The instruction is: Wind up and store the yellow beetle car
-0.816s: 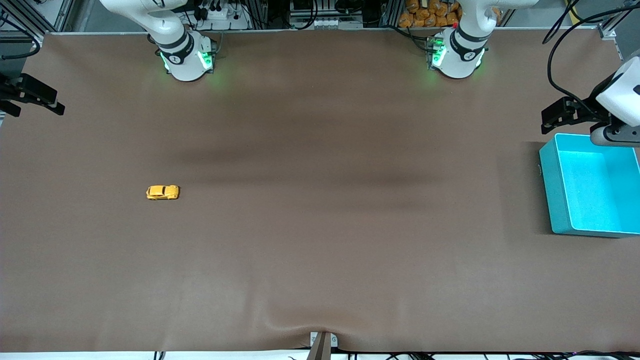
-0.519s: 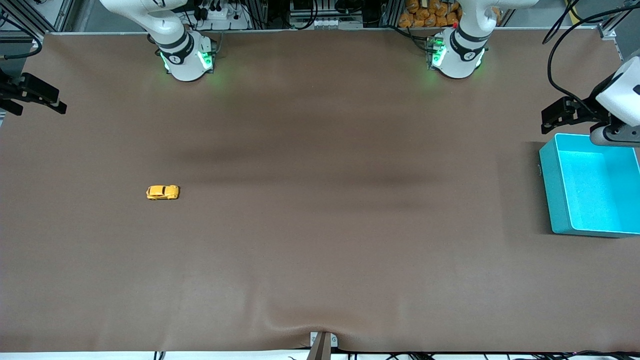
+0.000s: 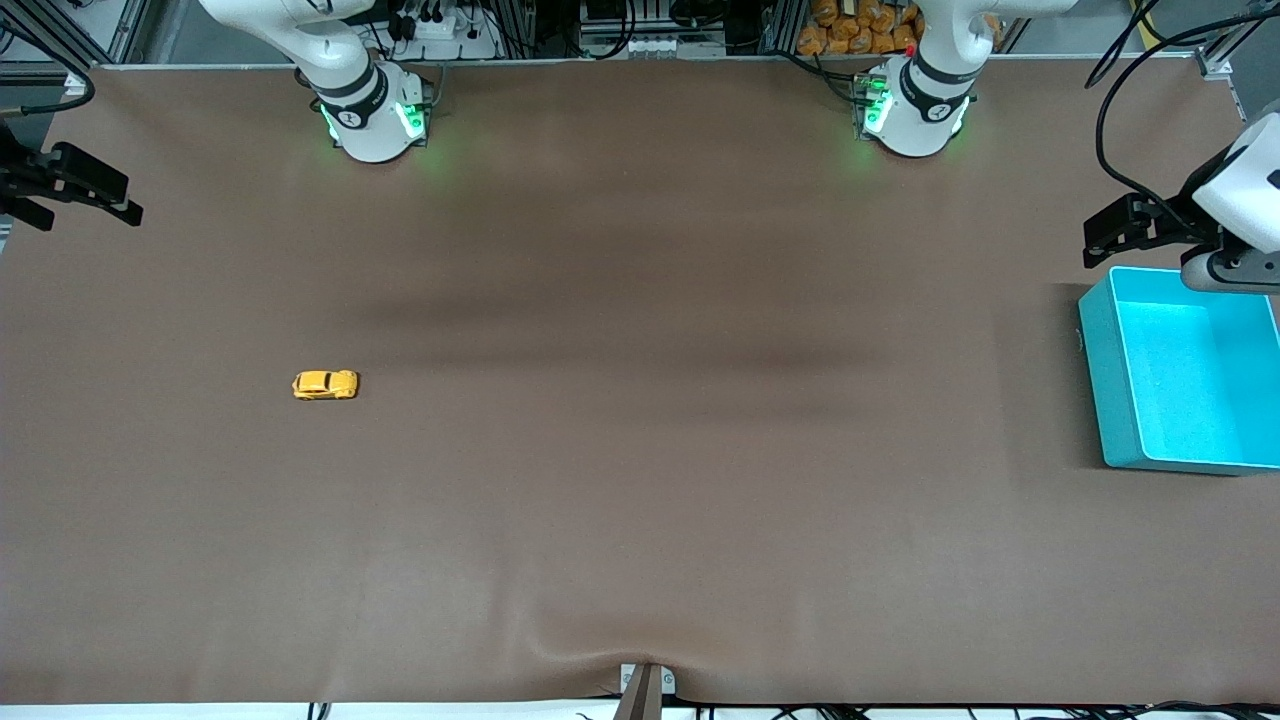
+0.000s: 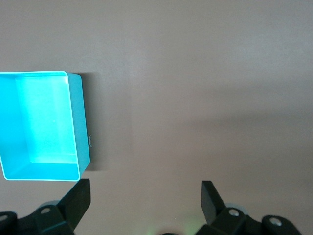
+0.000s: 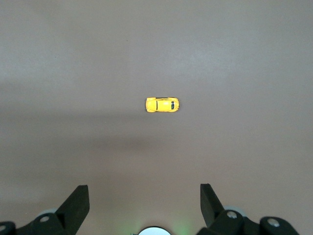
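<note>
Brown table (image 3: 640, 500): small yellow beetle-shaped toy car (image 3: 325, 385) lies lengthwise along it, toward right arm's end. Right gripper (image 3: 75, 190) nearer, fingers spread, empty; left gripper (image 3: 1130, 230) waits by teal bin (image 3: 1100, 400), fingers likewise apart.

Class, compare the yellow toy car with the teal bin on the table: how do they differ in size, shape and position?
Size: the yellow beetle car is tiny; the teal bin is far larger.
Shape: the car is a rounded, closed body; the bin is a straight-walled open box, nothing visible inside.
Position: the car lies toward the right arm's end of the table, the bin at the left arm's end.
Shared: both rest untouched on the brown table.
</note>
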Robot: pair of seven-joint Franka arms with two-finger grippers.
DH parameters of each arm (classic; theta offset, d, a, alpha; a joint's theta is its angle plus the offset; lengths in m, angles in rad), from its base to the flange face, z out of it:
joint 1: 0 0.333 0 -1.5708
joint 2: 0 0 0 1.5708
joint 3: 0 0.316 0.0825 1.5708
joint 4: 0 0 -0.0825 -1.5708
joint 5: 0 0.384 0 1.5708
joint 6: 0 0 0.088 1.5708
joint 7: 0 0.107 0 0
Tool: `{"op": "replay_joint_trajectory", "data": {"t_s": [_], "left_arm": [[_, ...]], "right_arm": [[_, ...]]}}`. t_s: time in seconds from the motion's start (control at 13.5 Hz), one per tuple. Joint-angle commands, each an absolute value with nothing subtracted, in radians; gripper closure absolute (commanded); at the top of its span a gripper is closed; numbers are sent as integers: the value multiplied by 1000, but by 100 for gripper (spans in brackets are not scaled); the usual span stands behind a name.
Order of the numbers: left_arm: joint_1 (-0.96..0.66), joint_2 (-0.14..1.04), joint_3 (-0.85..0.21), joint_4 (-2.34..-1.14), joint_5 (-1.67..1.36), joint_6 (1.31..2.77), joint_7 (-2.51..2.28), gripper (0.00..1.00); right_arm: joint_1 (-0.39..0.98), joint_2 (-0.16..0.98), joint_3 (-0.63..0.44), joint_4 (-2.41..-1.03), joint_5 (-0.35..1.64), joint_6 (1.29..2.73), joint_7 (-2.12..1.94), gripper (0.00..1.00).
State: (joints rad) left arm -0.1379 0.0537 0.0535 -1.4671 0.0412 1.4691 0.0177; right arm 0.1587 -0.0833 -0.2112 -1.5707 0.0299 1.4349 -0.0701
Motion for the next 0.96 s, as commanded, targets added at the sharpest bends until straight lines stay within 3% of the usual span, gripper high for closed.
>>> {"op": "replay_joint_trajectory", "data": {"t_s": [0.0, 0.45, 0.89], "left_arm": [[-133, 32, 54, -1479, 46, 1462, 15, 0], [-120, 34, 52, -1479, 46, 1462, 20, 0], [-120, 31, 52, -1482, 48, 1462, 20, 0]], "right_arm": [[172, -86, -212, -1557, 3, 1419, -61, 0], [187, -60, -212, -1589, 3, 1433, -66, 0], [187, -40, -213, -1823, 3, 1684, -332, 0]]}}
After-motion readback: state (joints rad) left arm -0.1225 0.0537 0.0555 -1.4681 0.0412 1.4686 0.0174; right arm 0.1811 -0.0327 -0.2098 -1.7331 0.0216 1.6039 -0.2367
